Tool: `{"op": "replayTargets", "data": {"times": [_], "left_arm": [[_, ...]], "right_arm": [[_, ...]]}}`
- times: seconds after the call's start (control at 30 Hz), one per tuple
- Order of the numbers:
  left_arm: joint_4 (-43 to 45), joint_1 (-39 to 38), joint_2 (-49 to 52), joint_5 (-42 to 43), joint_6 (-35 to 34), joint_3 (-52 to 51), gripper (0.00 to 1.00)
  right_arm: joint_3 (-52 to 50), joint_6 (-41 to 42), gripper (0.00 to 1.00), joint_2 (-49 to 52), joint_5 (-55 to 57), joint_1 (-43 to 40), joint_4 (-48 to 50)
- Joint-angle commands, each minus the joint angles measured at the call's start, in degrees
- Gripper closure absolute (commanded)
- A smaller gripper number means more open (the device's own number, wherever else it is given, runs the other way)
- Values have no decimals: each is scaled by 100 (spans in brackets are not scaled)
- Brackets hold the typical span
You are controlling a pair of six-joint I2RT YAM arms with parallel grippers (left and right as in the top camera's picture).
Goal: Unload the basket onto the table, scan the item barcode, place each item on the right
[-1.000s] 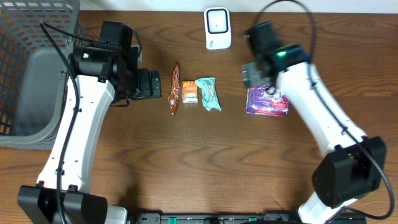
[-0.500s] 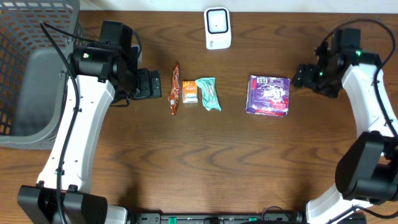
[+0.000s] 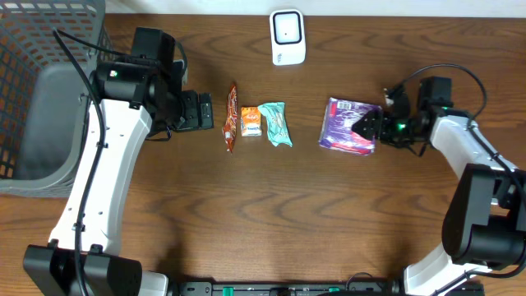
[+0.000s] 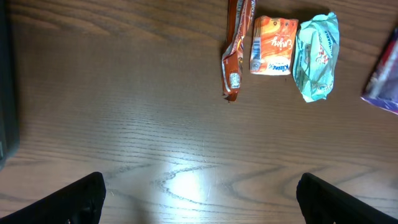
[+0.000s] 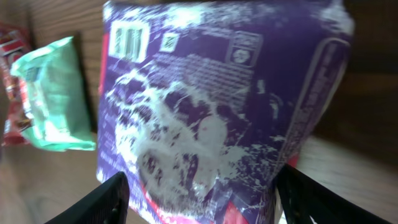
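Note:
A purple snack packet [image 3: 349, 125] lies flat at the right of the table, its barcode [image 5: 127, 40] face up at the far corner. My right gripper [image 3: 367, 127] reaches in low from the right and straddles the packet's [image 5: 211, 106] near edge. One fingertip [image 5: 311, 196] touches that edge, the other [image 5: 106, 199] stands just off it, so the jaws are open around the packet. The white scanner [image 3: 288, 37] stands at the back centre. My left gripper [image 3: 201, 111] hovers wide open over bare wood [image 4: 199, 199], holding nothing.
A brown bar [image 3: 232, 117], a small orange pack [image 3: 251, 121] and a teal pack [image 3: 275, 123] lie in a row left of the purple packet. A grey wire basket [image 3: 41, 82] fills the far left.
My right arm swung out to the right, dropped low and came back in onto the packet's right edge, jaws narrowing. The packet slid slightly left. The left arm stayed still.

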Motion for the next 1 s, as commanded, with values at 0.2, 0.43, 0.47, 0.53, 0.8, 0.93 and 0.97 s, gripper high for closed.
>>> {"op": "replayTargets", "data": {"times": [0.2,0.43,0.47,0.53,0.8,0.93,0.97], "left_arm": [[-15,2,11,-57,-28,-24,2],[-15,2,11,-57,-28,-24,2],[-15,2,11,-57,-28,-24,2],[-15,2,11,-57,-28,-24,2],[-15,2,11,-57,-28,-24,2],[-15,2,11,-57,-28,-24,2],[-15,2,11,-57,-28,-24,2]], "right_arm": [[-20,-48,25,-33,-398,533,520],[105,345,22,-39,-398,476,610],[125,348,22,-39,-396,472,614],[131,544,22,-39,-306,442,636],[111,1250,16,-35,555,391,612],[107,1244,17,-33,793,422,511],[107,1241,16,-33,796,426,505]]}}
